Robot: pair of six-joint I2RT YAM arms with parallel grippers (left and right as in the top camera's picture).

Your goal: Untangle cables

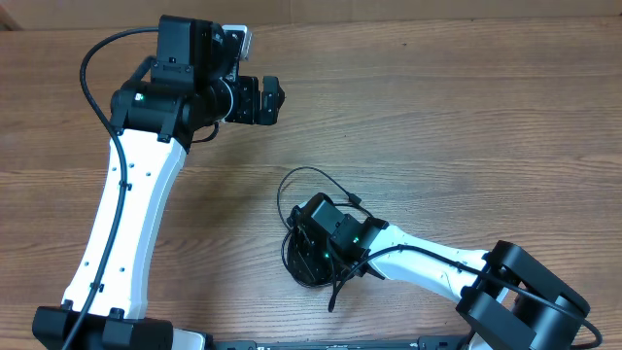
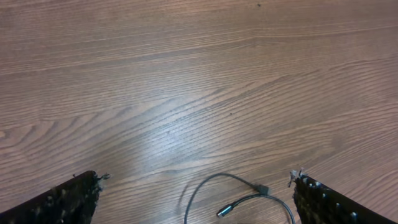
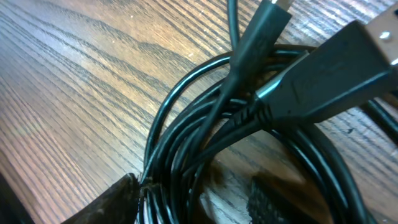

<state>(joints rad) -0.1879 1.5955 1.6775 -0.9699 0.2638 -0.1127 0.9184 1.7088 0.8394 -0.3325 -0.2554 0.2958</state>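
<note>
Fingers (image 2: 62, 200) of the left gripper (image 2: 196, 179) stand spread, empty; both on the right gripper (image 3: 196, 193) straddle coiled cables (image 3: 180, 134) bearing two plugs (image 3: 323, 81), grip uncertain.

Glossy black plastic-sheathed cables (image 3: 205, 134), smooth wood-grain table (image 2: 186, 74) with faint sheen

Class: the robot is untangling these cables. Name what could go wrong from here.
The right gripper is down at the coil of thin black cables, strands bunched together: a pull may lift the whole bundle and tighten it. The black moulded plugs lie across the coil and could snag. The open left gripper, well away, pins nothing.
</note>
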